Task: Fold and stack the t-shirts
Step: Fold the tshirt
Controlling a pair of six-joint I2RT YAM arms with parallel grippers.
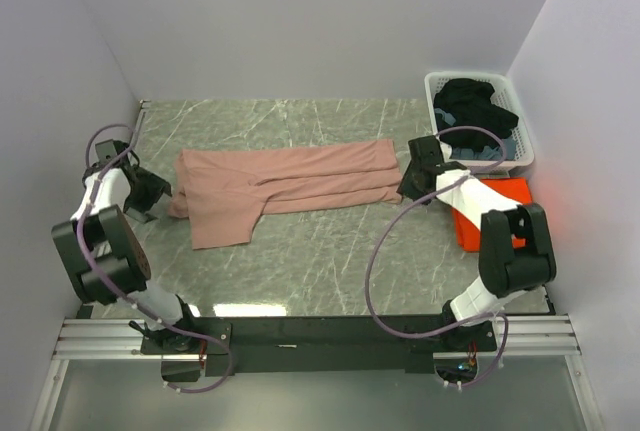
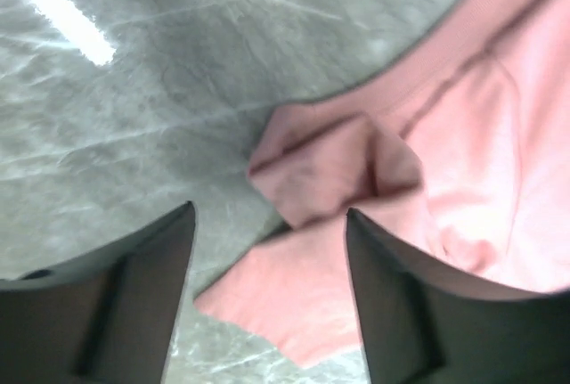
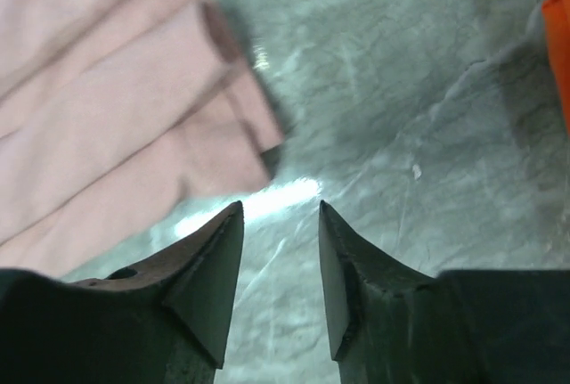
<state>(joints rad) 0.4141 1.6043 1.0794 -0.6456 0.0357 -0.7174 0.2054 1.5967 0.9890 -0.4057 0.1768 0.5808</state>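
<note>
left claw (image 2: 269, 210): mine was spread, empty, at pink tee (image 1: 290, 183) 9 o'clock
right claw (image 3: 280, 204): spread, empty, 3 o'clock hem
risk: bunched sleeve (image 2: 329, 170) could have skewed my fold

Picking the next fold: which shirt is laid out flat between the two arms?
The pink shirt, stretched across the middle of the table. The orange shirt lies off at the right edge, partly hidden by the right arm.
</note>
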